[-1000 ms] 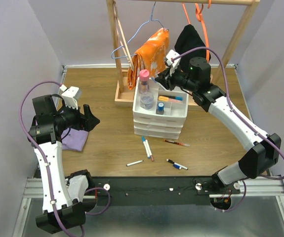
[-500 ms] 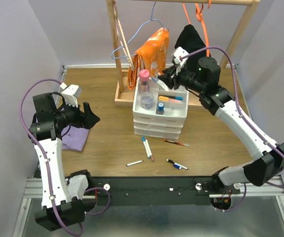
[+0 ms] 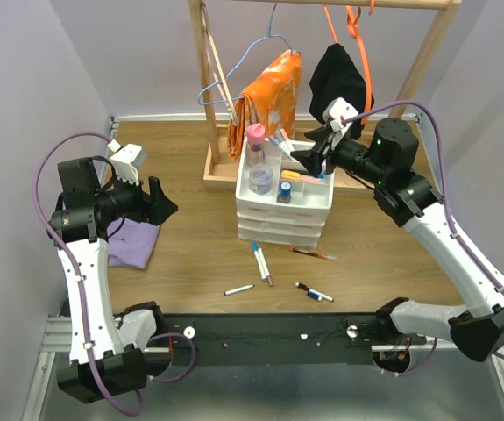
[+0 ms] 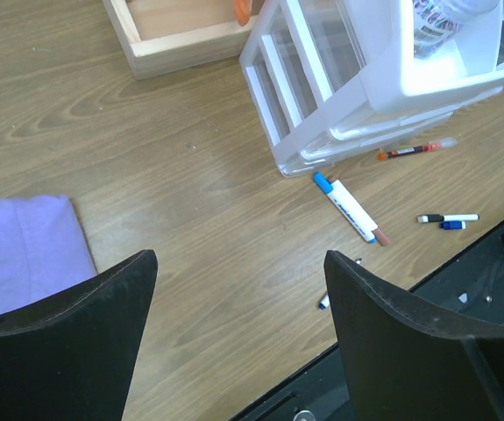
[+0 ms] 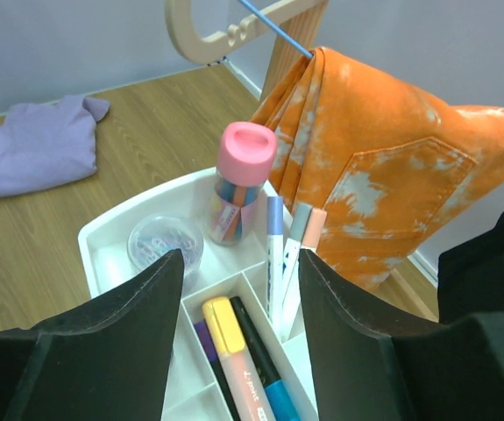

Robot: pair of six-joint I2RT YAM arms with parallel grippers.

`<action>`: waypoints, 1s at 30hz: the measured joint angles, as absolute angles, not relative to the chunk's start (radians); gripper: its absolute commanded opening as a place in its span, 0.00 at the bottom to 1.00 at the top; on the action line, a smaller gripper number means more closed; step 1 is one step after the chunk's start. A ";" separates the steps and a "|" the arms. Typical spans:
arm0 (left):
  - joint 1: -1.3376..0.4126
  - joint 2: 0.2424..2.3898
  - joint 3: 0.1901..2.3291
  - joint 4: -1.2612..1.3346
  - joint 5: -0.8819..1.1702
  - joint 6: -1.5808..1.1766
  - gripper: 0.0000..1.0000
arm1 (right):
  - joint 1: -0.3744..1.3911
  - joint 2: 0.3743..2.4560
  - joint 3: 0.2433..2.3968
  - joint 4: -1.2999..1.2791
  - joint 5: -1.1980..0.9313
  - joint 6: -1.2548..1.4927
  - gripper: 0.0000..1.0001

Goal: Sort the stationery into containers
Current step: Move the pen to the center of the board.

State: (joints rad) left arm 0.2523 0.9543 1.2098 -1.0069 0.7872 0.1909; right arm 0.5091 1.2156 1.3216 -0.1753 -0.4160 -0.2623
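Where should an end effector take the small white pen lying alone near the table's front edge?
Mid-barrel on the white pen, straight down from above, fingers spanning its thin width. It lies flat and slightly diagonal on the table, bare wood along both long sides, so the wrist probably needs turning to match.

Soft, even light from above fills all 3 views, and the bench looks bright without glare. Shadows are faint, with only a pale one at the foot of the drawers. The top view is sharp throughout. In the wrist views the left hand and right hand show as near-black, slightly blurred shapes, while the bottle behind is crisp. The drawers lean from wide-angle distortion.
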 measured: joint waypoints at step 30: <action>0.152 1.011 1.306 -1.145 0.716 0.420 0.89 | 0.693 1.339 1.547 -0.583 -0.399 -0.446 0.73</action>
